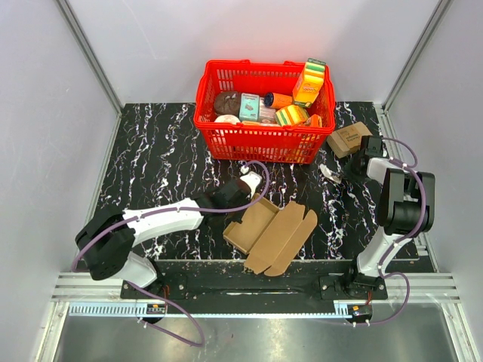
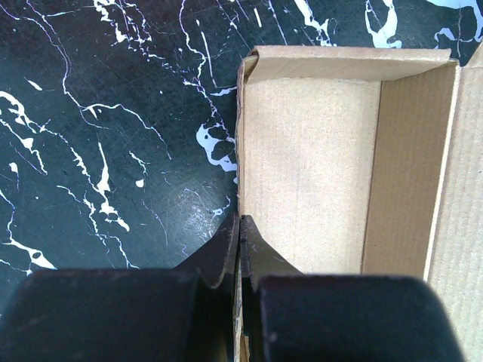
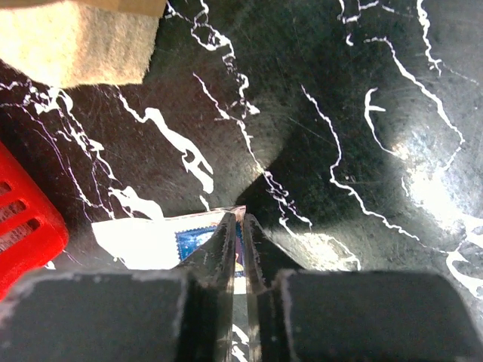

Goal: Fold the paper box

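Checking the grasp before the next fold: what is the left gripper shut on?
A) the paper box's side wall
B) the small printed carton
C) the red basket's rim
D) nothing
A: the left wrist view shows the left gripper pinched on a wall edge of the paper box.

Bright, even overhead light filled the top view, with soft shadows under the red basket [image 1: 256,147] and the frame rails bowed slightly toward the picture's edges. The left wrist view was dimmer and teal-tinted over the table [image 2: 113,151], the paper box [image 2: 309,173] sharp and evenly lit, the left gripper [image 2: 239,226] a dark, soft mass. In the right wrist view, pale glare washed the table's right side, the small packet [image 3: 139,240] blew out white, and a tan block [image 3: 75,38] was blurred.
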You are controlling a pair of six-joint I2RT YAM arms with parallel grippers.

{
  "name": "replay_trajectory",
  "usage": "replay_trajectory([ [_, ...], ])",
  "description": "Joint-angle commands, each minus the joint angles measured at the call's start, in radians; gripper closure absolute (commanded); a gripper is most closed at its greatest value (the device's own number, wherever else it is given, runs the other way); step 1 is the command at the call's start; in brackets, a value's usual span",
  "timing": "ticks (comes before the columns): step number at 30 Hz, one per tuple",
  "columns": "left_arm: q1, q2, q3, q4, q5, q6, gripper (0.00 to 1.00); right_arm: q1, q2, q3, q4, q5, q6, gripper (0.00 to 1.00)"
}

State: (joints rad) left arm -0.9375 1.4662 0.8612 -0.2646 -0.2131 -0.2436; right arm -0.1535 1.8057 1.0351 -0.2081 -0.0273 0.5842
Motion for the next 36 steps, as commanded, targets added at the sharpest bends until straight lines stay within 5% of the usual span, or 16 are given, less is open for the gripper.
replay_trajectory([
  [1, 0.006, -0.037, -0.005, 0.044, 0.014, 0.003, 1.0, -0.001, -0.043, -0.043, -0.027, -0.005, -0.003, 0.94],
  [18, 0.008, -0.044, -0.004, 0.042, 0.006, -0.003, 1.0, -0.003, -0.446, -0.089, -0.123, 0.084, -0.035, 1.0],
  [28, 0.009, -0.037, 0.006, 0.051, 0.007, -0.016, 1.0, 0.009, -0.724, -0.081, -0.319, -0.072, -0.043, 1.0],
  [36, 0.008, -0.032, 0.019, 0.061, 0.017, -0.025, 1.0, 0.284, -0.83, -0.035, -0.461, -0.079, -0.035, 1.0],
])
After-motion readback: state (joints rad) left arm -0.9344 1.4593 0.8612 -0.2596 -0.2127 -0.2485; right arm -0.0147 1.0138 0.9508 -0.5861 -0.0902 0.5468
